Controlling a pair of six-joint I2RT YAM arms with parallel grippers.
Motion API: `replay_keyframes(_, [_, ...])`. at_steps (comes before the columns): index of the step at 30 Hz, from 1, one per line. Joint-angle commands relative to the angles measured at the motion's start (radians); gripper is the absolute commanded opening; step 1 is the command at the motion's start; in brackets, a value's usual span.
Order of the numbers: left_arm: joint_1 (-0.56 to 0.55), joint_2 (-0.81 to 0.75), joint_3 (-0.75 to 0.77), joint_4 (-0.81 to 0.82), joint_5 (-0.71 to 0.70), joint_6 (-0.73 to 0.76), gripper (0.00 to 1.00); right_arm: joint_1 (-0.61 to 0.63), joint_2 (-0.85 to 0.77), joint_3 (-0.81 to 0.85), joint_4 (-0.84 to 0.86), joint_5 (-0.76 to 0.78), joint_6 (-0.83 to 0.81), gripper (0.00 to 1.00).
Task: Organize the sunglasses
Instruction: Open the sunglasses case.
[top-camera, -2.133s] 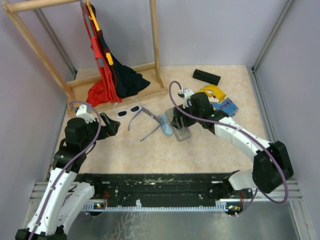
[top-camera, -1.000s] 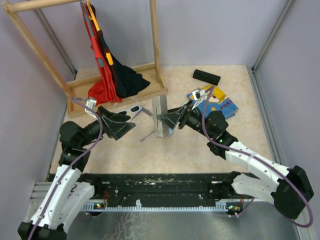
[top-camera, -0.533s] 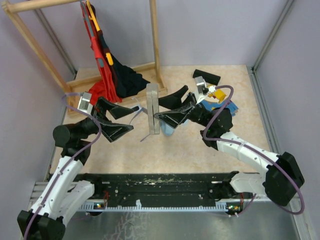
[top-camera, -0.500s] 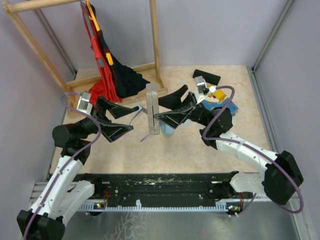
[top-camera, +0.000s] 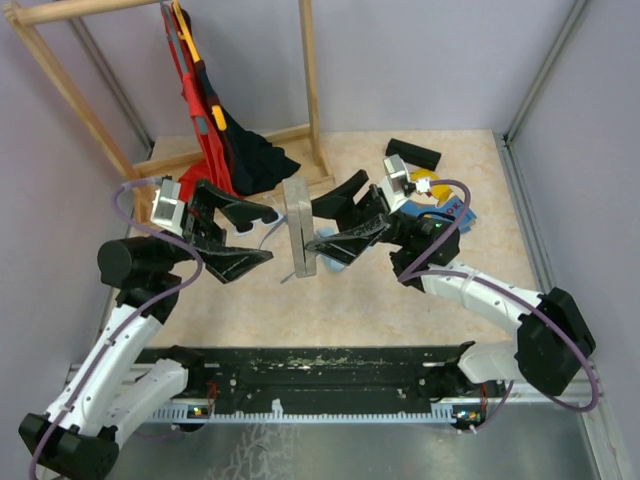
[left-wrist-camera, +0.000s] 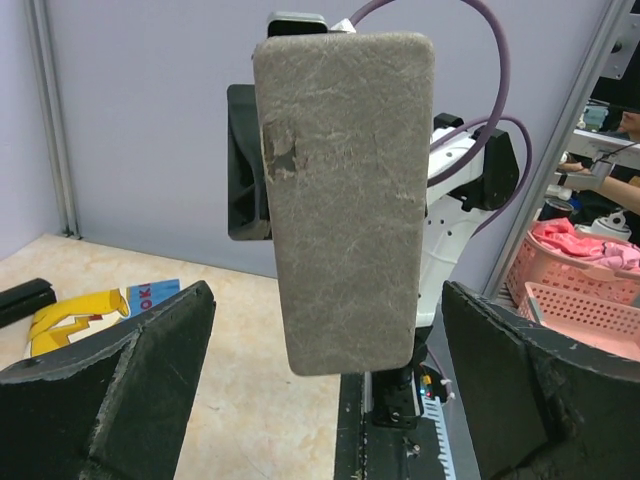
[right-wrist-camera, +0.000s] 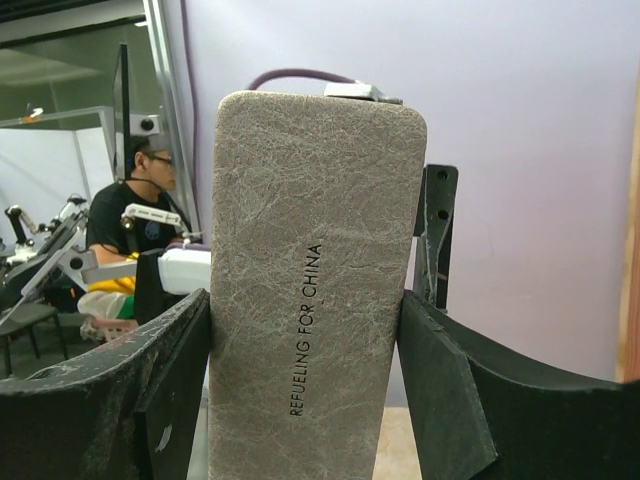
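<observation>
Both thin grey temples and part of the white frame show of the wire-framed pair (top-camera: 286, 279). The temples lie on the surface (top-camera: 400, 300) just beside the lower end of the grey case (top-camera: 298, 228), and the frame of the sunglasses peeks out from under the left pincer's upper finger. The case stands upright, off the surface, clamped across its width by the right pincer (top-camera: 312, 222). In the right wrist view both fingers press its long sides. The left pincer (top-camera: 270, 236) faces it from the other side with jaws spread wide and nothing in them; in the left wrist view its fingers (left-wrist-camera: 110, 390) stand well apart from the case. A light-blue cloth (top-camera: 335, 258) lies under the right pincer. Behind it is a yellow-and-blue packet (top-camera: 440, 200), and farther back a black case (top-camera: 413, 153). A wooden rack (top-camera: 310, 90) hung with red and black clothes (top-camera: 215, 150) stands at the back left.
</observation>
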Motion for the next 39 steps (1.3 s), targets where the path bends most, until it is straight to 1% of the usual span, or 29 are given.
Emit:
replay_keyframes(1, [-0.047, 0.024, 0.054, -0.082, -0.048, 0.126, 1.00, 0.039, -0.019, 0.068, -0.021, 0.030, -0.069, 0.00])
replay_keyframes(4, [-0.070, 0.045, 0.065, -0.083, -0.055, 0.143, 1.00, 0.051, -0.018, 0.078, -0.050, 0.034, -0.093, 0.00])
replay_keyframes(17, [-0.177, 0.077, 0.070, -0.092, -0.104, 0.188, 1.00, 0.053, -0.003, 0.092, -0.059, 0.045, -0.101, 0.00])
replay_keyframes(25, [-0.192, 0.060, 0.059, -0.073, -0.111, 0.174, 1.00, 0.054, -0.023, 0.078, -0.139, 0.076, -0.146, 0.00])
replay_keyframes(30, [-0.193, 0.042, 0.060, -0.090, -0.149, 0.186, 0.98, 0.053, -0.056, 0.046, -0.190, 0.107, -0.184, 0.00])
replay_keyframes(35, [-0.192, 0.030, 0.059, -0.085, -0.145, 0.187, 1.00, 0.053, -0.094, -0.001, -0.150, 0.169, -0.177, 0.00])
replay_keyframes(39, [-0.193, 0.048, 0.056, -0.033, -0.110, 0.152, 1.00, 0.053, -0.081, 0.002, -0.090, 0.165, -0.133, 0.00])
